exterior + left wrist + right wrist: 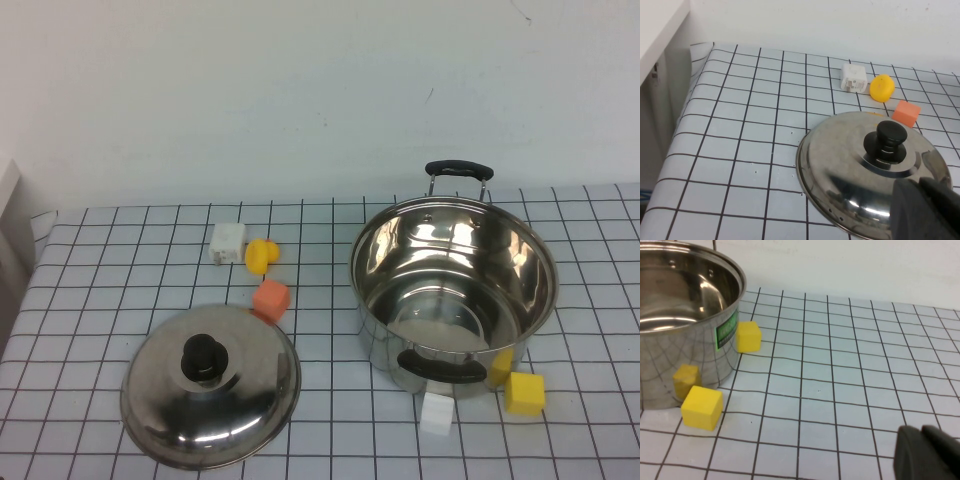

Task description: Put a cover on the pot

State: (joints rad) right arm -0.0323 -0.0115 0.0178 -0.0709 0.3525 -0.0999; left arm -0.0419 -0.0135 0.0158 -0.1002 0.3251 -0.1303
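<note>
Pot stands uncovered on the right half of the desk, toward the far edge, mouth up and empty. One black handle points at the far edge; the other faces the near edge. A green label shows on its wall in the right wrist view.

Lid, a domed steel part with a black knob, lies knob-up near the near edge, left of centre, well apart from the pot.

Small parts on the desk:
- Orange block: touching or just beside the far rim of the lid.
- Yellow rounded piece and white block: side by side, beyond the orange block, toward the far edge.
- Second white block: just beside the pot base on the near side.
- Yellow cube: just beside the pot at its near right. A further yellow block sits close against the pot wall, seen in the right wrist view.

Left gripper: not visible from the high camera. In its wrist view a dark portion shows over the near rim of the lid. It is clenched with nothing in it.

Right gripper: not visible from the high camera. In its wrist view a dark portion shows over bare gridded cloth, apart from the pot and the yellow cube. It is shut with nothing in it.
</note>
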